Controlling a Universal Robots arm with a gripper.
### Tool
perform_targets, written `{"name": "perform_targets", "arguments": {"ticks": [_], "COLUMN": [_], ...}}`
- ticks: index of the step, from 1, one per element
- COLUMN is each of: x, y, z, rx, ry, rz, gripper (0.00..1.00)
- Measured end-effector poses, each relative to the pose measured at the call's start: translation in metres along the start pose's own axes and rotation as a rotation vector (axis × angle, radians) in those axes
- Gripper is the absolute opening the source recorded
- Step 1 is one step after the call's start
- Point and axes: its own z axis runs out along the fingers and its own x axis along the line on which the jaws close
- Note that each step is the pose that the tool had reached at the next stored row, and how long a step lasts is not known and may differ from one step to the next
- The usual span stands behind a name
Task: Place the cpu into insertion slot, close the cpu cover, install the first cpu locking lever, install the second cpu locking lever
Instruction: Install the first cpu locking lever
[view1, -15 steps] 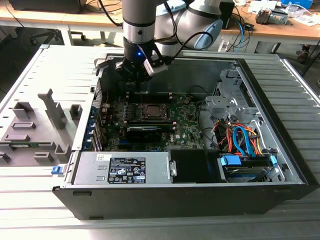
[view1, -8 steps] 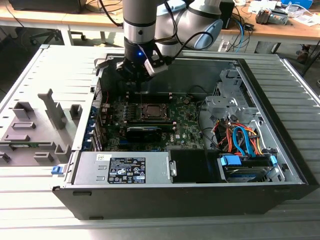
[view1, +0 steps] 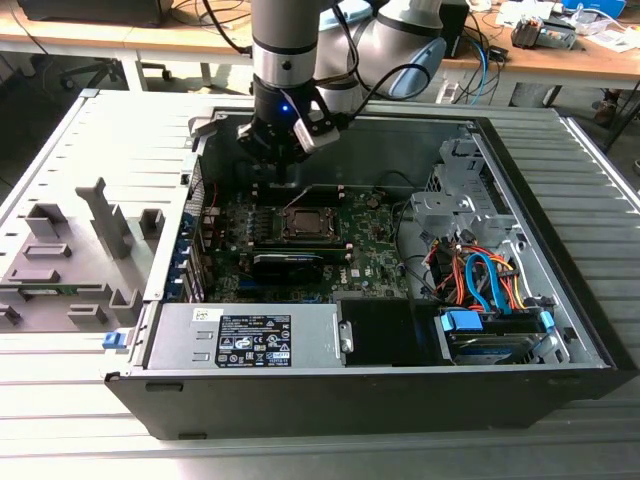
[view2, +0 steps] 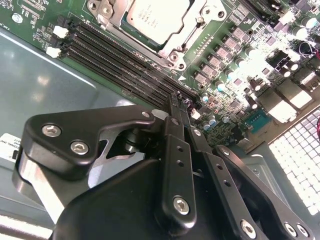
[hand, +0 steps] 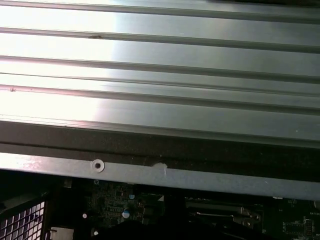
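Observation:
The cpu (view2: 157, 17), a square chip with a silvery top, lies in the insertion slot (view1: 305, 222) on the green motherboard. The silvery cpu cover (view2: 167, 46) frames the chip and looks flat around it. I cannot tell how the locking levers stand. My gripper (view2: 180, 100) hangs over the board beside the long black memory slots, a short way off the socket, shut with nothing between its fingers. In the exterior view the gripper (view1: 283, 178) is just behind the socket, towards the case's back wall.
The open computer case (view1: 330, 390) lies on a slatted metal table (hand: 160, 60). A power supply (view1: 250, 335) fills the front of the case, and drive cages with coloured cables (view1: 480, 280) are at the exterior view's right. Grey fixtures (view1: 70, 250) stand at the left.

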Motion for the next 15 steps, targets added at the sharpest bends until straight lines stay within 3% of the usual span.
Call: {"name": "perform_targets", "arguments": {"ticks": [1, 3, 15], "x": [-0.0002, -0.0101, -0.0117], "y": [0.0000, -0.0009, -0.0010], "z": [0.0000, 0.0003, 0.0003], "rx": [0.0000, 0.0000, 0.0000], "ry": [-0.0001, 0.0000, 0.0000], "rz": [0.000, 0.000, 0.000], "gripper": [0.11, 0.11, 0.11]}}
